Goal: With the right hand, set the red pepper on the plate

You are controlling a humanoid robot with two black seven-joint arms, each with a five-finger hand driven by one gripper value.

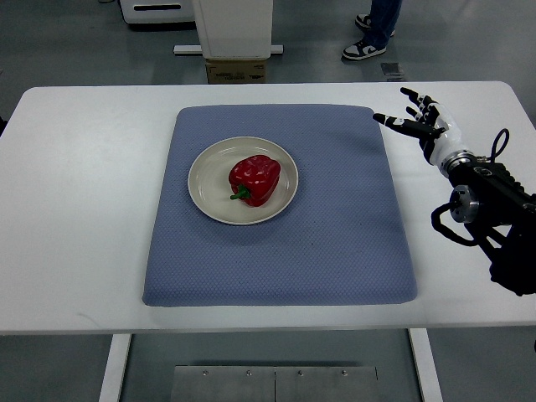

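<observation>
The right hand (416,123) hovers with its fingers (394,119) spread and empty, over the bare white table (84,209) just off the right edge of the blue mat (335,234). Its fingertips point toward the picture's left, across the mat. Well apart from it in that direction, and a little nearer the robot, the red pepper (255,180) lies on its side in the middle of the cream plate (205,188), left of the mat's centre. The pepper's long axis runs diagonally, with the green stem (239,195) turned away from the hand, toward the robot. Only this arm shows, so it is the nearer one. Judging by how things lie, the placing looks done, and the hand has nothing left to carry.
</observation>
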